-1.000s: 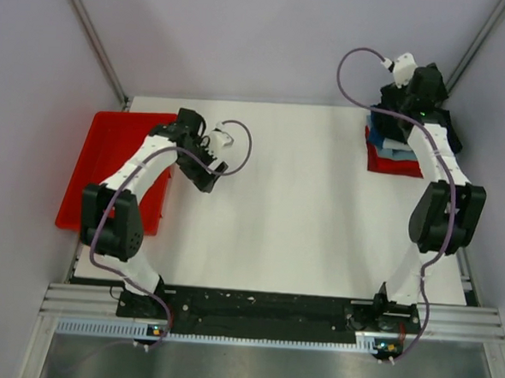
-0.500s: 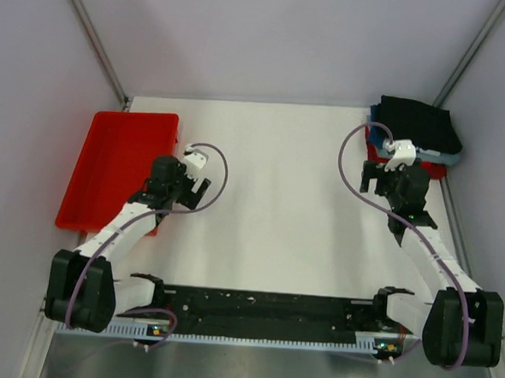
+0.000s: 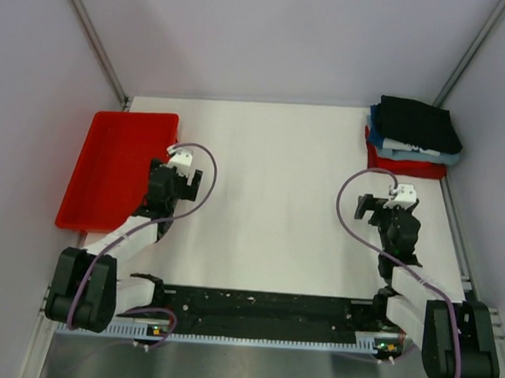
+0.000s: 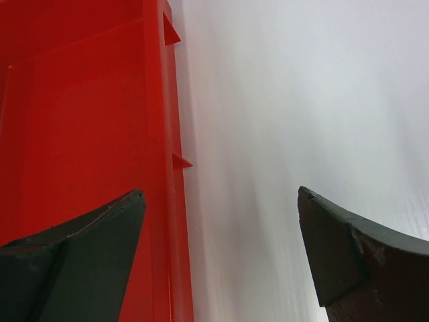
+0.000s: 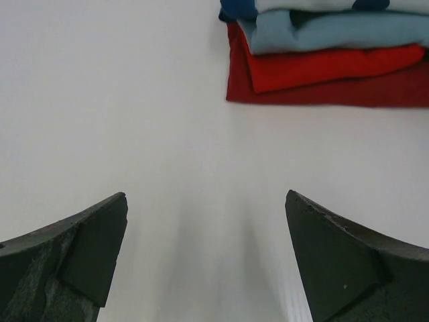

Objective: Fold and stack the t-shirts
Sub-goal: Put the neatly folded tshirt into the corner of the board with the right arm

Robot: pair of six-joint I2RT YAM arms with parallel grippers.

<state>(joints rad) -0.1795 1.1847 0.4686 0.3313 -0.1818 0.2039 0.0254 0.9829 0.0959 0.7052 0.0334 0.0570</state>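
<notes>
Hanging spread and empty, the black left gripper [image 4: 221, 198] and right gripper [image 5: 206, 198] suggest work finished: ahead of the right one, folded black, blue and red cloth t-shirts [image 5: 325, 57] sit stacked.

— What moved?
— The black two-finger right gripper [image 5: 206, 201] has drawn back from the folded pile of cloth t-shirts [image 3: 410, 143] at the far right corner. Its arm is now folded low by the near edge.
— And the pile?
— It is uncovered now, with the black folded t-shirt [image 3: 415, 122] on top.
— The left side?
— The black two-finger left gripper [image 4: 220, 194] came back nearer too, its elbow dropped, and sits beside the red plastic tray [image 3: 116, 168].
</notes>
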